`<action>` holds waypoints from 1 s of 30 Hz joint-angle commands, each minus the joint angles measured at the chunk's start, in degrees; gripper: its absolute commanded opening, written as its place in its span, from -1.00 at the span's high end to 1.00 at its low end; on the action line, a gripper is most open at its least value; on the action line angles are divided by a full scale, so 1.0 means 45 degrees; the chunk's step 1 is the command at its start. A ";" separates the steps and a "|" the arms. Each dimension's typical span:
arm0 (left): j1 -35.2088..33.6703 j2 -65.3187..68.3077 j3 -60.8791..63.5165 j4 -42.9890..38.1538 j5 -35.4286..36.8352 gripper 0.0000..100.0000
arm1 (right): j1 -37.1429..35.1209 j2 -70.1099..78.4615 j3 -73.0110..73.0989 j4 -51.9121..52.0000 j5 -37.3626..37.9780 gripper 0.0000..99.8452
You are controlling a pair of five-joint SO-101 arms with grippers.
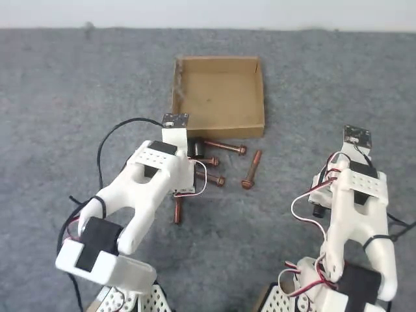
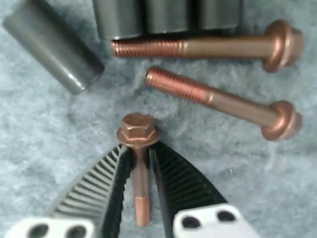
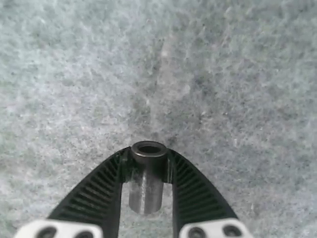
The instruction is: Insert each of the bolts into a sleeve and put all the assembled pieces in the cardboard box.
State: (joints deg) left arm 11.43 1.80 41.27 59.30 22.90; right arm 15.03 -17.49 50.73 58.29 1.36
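My left gripper [image 2: 140,148] is shut on a copper bolt [image 2: 139,133], its hex head sticking out past the fingertips. Just beyond it lie two more bolts [image 2: 208,47] [image 2: 223,101] on the grey carpet, with one dark sleeve [image 2: 52,47] lying slanted and several sleeves [image 2: 168,17] side by side behind them. My right gripper [image 3: 147,154] is shut on a dark sleeve [image 3: 147,183], bore facing outward. In the high view the cardboard box [image 1: 220,65] sits at the back centre, with loose bolts [image 1: 224,146] [image 1: 252,169] [image 1: 177,209] in front of it.
The left arm [image 1: 153,188] reaches over the bolt pile just in front of the box. The right arm [image 1: 354,195] stands apart at the right over bare grey carpet [image 1: 292,149]. A pale wall edge runs along the back.
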 commanded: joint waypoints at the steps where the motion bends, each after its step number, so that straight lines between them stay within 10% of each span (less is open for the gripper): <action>1: -0.0332 -0.0781 0.0029 -0.0254 -0.0039 0.85 | 0.0166 -0.0674 -0.0059 -0.0107 0.0176 0.99; 30: 0.0352 0.0117 -0.0225 -0.0254 0.1016 0.98 | 0.0166 -0.0674 -0.0059 -0.0107 0.0176 0.99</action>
State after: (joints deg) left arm 13.10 4.70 38.90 59.12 26.95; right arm 15.03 -17.49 50.73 58.29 1.36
